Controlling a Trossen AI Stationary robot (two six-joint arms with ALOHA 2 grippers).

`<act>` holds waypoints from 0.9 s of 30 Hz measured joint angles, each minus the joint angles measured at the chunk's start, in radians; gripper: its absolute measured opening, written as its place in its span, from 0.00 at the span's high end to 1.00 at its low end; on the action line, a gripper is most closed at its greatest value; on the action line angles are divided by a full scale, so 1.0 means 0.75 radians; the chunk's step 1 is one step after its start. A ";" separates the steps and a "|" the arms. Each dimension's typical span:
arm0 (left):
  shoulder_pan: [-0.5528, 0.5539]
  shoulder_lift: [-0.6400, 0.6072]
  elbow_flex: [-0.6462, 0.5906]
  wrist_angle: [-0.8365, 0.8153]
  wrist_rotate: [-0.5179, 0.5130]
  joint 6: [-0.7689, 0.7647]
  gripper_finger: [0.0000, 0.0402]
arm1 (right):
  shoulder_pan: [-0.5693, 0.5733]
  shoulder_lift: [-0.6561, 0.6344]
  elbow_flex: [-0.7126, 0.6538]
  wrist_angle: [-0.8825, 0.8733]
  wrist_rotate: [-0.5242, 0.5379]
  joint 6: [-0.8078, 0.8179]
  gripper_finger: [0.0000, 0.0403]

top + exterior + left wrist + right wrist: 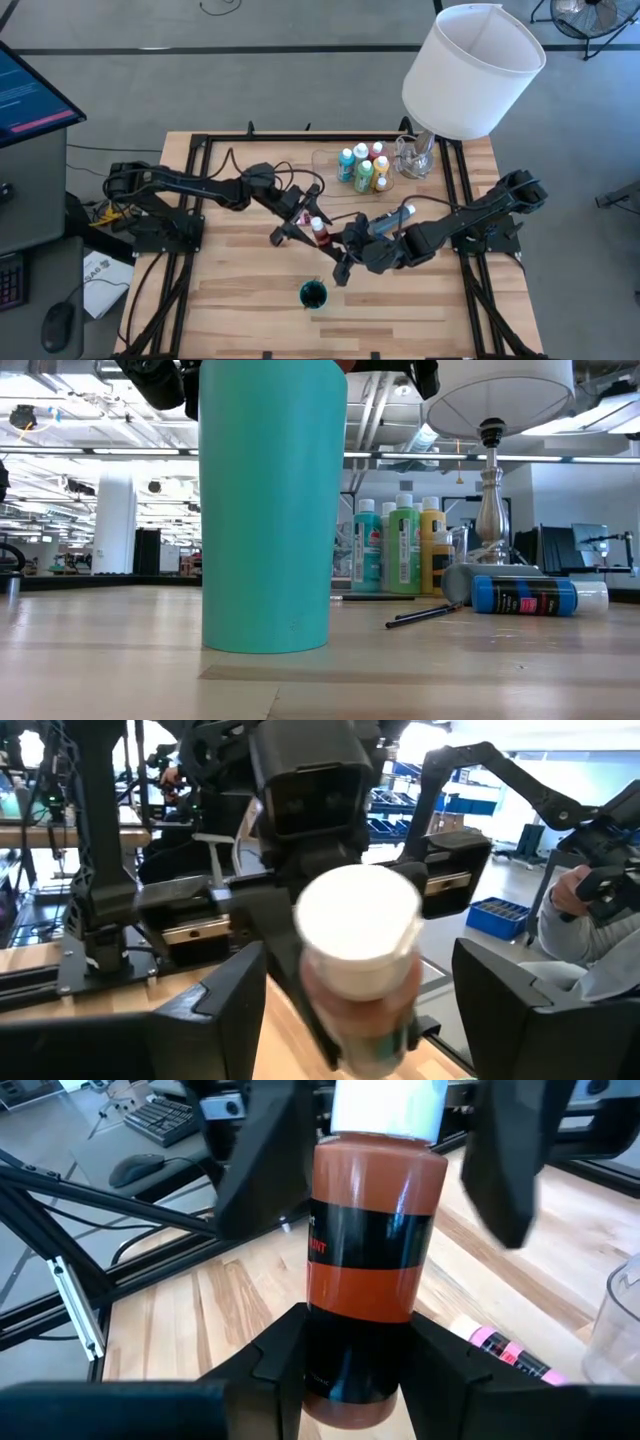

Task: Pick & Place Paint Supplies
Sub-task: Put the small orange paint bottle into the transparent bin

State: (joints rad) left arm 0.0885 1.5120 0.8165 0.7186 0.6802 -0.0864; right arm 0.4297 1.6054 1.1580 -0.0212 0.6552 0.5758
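Handover in progress, mid-table. My right gripper (355,1365) pinches the red paint bottle (368,1250) at its base, white cap pointing toward my left gripper (355,985), whose fingers stand spread on either side of the cap end, not yet touching. Best approach, I judge: ease left forward until its pads bracket the label, close squarely, and release right only once the grip is firm. Teal cup (313,294) sits just below both tools. Other paint bottles (362,168) cluster beyond, near the lamp (470,70).
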 joint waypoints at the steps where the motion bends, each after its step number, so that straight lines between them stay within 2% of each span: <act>1: -0.005 0.000 0.000 0.000 0.000 0.000 0.46 | 0.000 0.000 0.000 0.000 0.000 0.000 0.69; 5: -0.018 0.000 0.000 0.000 0.000 -0.010 0.47 | -0.001 0.000 0.000 0.000 0.000 -0.001 0.69; 8: -0.027 0.000 0.000 0.000 0.000 -0.011 0.52 | -0.001 0.000 0.000 0.000 -0.001 -0.002 0.69; 18: -0.028 0.000 0.000 -0.003 -0.013 -0.017 0.86 | 0.000 0.000 0.000 0.001 -0.005 -0.017 0.69; 24: -0.028 0.000 0.000 -0.021 -0.010 -0.015 0.88 | 0.000 0.000 0.000 -0.001 -0.004 -0.014 0.69; 27: -0.028 0.000 0.003 -0.063 -0.008 -0.010 0.86 | 0.004 0.000 -0.001 -0.007 -0.008 0.021 0.65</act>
State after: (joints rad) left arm 0.0677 1.5120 0.8188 0.6713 0.6743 -0.0939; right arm 0.4330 1.6054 1.1569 -0.0261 0.6495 0.5913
